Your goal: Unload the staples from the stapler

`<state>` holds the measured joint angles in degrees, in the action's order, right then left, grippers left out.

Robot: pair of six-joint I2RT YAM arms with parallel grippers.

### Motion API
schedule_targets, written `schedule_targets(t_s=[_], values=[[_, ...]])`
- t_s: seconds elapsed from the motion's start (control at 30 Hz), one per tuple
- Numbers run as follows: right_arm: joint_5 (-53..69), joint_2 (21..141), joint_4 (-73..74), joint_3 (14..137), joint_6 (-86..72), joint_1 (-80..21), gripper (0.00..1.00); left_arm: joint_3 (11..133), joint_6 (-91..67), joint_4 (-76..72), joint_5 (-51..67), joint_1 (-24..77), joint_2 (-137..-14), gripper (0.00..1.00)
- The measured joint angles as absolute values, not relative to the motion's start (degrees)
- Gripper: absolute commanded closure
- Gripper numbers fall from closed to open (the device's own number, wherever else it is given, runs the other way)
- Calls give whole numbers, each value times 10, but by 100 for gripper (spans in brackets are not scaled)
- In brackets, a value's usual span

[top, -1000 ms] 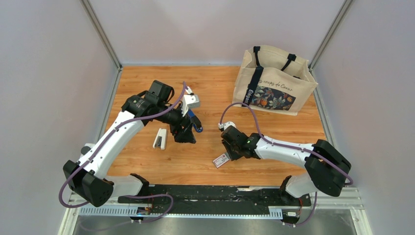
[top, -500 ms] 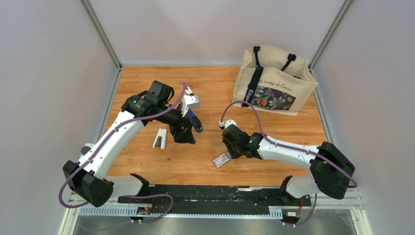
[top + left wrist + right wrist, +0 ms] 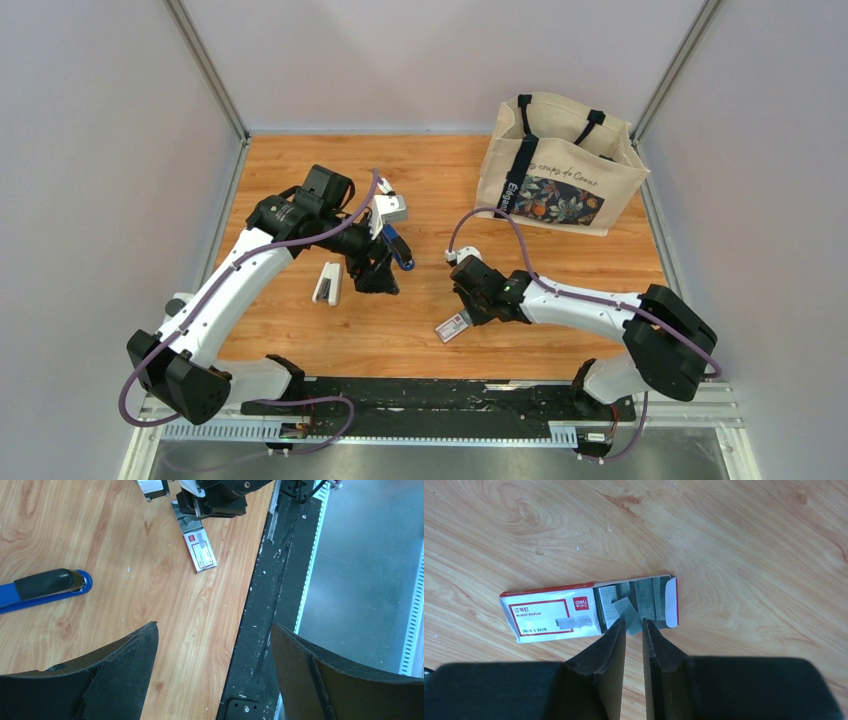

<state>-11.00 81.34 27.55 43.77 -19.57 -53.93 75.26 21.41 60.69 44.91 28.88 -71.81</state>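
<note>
On the wooden counter (image 3: 450, 170), the blue stapler (image 3: 45, 587) lies beside the left tool (image 3: 214, 630), spread wide, while the right tool (image 3: 634, 622), nearly closed, is closing around a staple strip (image 3: 624, 609) on an open staple box (image 3: 549, 617).

Tabletop (image 3: 440, 170): light wood-grain boards, walled on three sides, small white flecks visible in the wrist views.

- A printed cloth bag (image 3: 560, 165) stands upright at the upper right of the overhead frame, near the back corner.
- A white stapler (image 3: 328, 283) lies left of centre.
- A blue stapler (image 3: 400, 250) with a black grip lies just right of it, apart.
- A red-and-white staple box (image 3: 589, 609) lies flat below centre, one end open, grey staples showing.
</note>
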Motion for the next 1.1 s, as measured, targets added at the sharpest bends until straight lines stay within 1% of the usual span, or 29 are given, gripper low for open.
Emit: schedule_targets(t_s=[0.53, 0.77, 1.1], values=[[-128, 821, 276, 440, -194, -540, 81, 753, 216, 607, 449, 289, -718, 10], [-142, 821, 276, 446, -197, -539, 84, 753, 216, 608, 449, 289, -718, 10], [-148, 821, 274, 449, -196, -547, 83, 752, 224, 612, 449, 289, -716, 10]])
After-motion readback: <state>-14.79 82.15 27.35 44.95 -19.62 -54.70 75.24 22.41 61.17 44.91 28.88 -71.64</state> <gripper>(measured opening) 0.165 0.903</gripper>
